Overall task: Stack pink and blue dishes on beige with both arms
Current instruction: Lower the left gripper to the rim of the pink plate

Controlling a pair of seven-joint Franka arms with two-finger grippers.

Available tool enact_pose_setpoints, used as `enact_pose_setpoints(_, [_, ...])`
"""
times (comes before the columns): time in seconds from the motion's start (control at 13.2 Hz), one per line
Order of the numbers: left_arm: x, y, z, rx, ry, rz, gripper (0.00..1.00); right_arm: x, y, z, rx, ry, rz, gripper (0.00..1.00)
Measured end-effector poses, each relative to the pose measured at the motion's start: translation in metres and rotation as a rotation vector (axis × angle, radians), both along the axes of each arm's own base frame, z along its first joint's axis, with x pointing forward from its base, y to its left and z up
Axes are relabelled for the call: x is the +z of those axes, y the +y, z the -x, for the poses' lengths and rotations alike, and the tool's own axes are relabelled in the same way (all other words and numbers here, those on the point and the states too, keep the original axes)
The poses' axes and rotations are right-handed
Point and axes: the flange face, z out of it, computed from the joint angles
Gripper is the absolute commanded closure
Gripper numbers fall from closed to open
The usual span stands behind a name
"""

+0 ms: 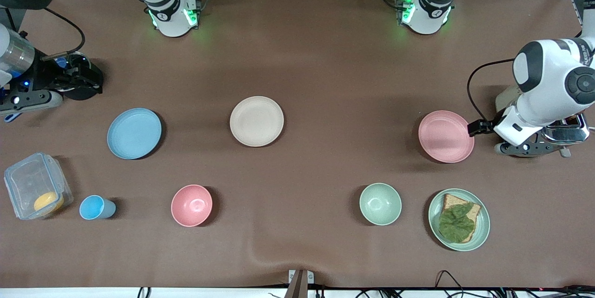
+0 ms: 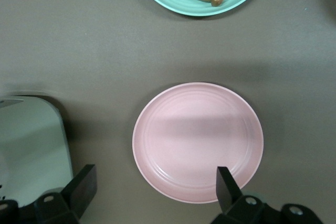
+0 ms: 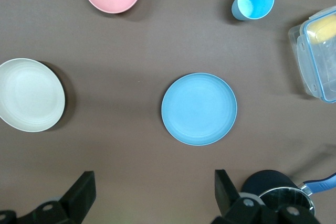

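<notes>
The cream-beige plate lies mid-table and shows in the right wrist view too. The light blue plate lies toward the right arm's end. The pale pink plate lies toward the left arm's end. My left gripper hangs open at the pink plate's rim, with one finger over the plate and the other over bare table. My right gripper is open over the table, apart from the blue plate and holding nothing.
A deep pink bowl, a small blue cup and a clear lidded box lie nearer the front camera. So do a green bowl and a green plate with toast. A chrome toaster stands beside the left gripper. A dark pot sits by the right gripper.
</notes>
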Motion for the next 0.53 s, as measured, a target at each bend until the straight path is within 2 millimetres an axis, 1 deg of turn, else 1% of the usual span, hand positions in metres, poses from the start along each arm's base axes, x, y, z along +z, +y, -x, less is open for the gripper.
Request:
enact_pose_setpoints(0.23, [-0.013,-0.001,0.003,-0.003,-0.013,0.003,0.0,0.002,0.007,0.0,0.013,-0.005,0.0,0.0])
enact_pose_setpoints(0.53, [-0.025,0.005,0.006,0.007,-0.018,0.005,0.0,0.003,0.009,0.0,0.015,-0.005,0.0,0.0])
